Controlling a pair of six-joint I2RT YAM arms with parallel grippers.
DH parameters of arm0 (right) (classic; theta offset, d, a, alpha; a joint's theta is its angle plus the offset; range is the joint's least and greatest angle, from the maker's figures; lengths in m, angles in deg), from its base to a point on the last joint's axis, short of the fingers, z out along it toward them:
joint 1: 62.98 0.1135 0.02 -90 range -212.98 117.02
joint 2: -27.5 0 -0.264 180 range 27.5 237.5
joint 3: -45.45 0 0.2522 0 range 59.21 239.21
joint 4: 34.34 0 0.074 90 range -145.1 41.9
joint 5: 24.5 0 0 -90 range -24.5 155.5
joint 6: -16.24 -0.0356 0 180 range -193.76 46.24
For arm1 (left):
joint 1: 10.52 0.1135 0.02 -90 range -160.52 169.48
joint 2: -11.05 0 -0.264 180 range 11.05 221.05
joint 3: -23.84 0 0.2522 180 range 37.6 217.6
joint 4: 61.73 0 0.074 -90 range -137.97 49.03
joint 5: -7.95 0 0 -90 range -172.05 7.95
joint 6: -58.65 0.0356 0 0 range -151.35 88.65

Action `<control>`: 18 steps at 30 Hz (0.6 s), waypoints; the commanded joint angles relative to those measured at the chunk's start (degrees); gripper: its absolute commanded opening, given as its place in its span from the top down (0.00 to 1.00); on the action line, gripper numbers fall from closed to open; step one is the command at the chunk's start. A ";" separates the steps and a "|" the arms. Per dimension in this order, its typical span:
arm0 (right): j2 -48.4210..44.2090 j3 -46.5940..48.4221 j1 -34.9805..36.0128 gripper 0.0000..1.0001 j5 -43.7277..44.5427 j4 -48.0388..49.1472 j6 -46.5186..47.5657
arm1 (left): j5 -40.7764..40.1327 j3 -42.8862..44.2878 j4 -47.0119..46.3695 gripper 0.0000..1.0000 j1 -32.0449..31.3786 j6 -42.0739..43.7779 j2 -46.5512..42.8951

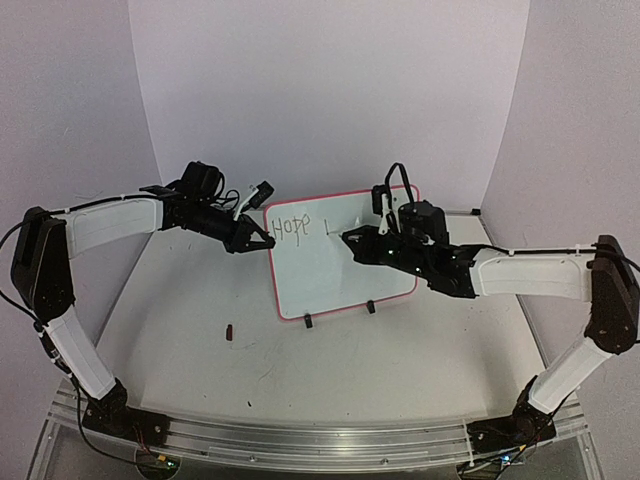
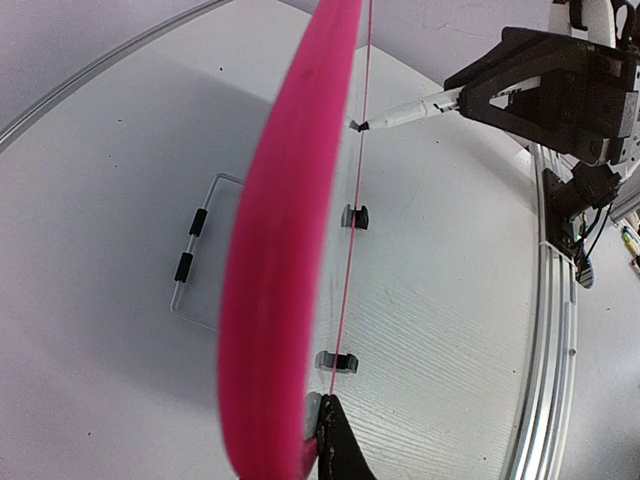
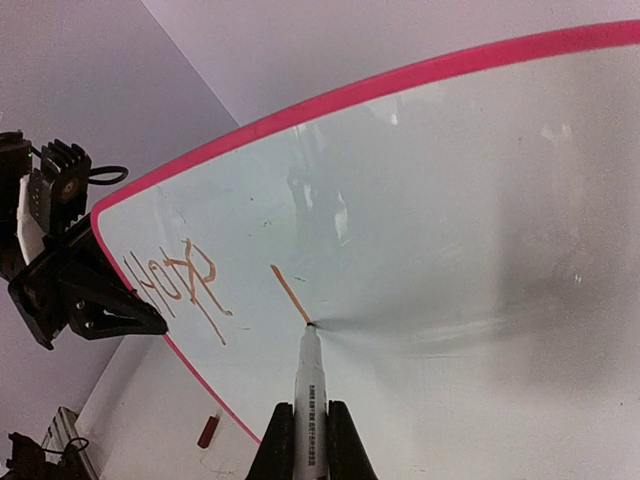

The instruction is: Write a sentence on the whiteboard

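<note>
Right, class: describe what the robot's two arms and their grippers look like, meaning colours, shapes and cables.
Both the left arm and right arm have smooth white link covers between chunky black joints, on black bases. The left gripper and right gripper are black and angular, tapering toward the tips. A thin black cable loops above the right wrist.

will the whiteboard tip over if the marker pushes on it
Probably tippy alone: the whiteboard stands on two small feet. The left jaws clamp its edge, likely steadying it against the marker. It looks thin and rigid, so probably light.
</note>
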 commanded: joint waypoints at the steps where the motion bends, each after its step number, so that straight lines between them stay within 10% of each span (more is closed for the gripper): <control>1: -0.30 -1.04 0.00 1.00 1.08 1.01 -0.82 | -6.58 0.44 3.14 1.00 -0.28 2.92 0.63; 18: -4.00 1.02 0.16 1.00 -1.37 5.44 2.77 | -6.65 0.52 3.15 1.00 -0.30 2.94 0.46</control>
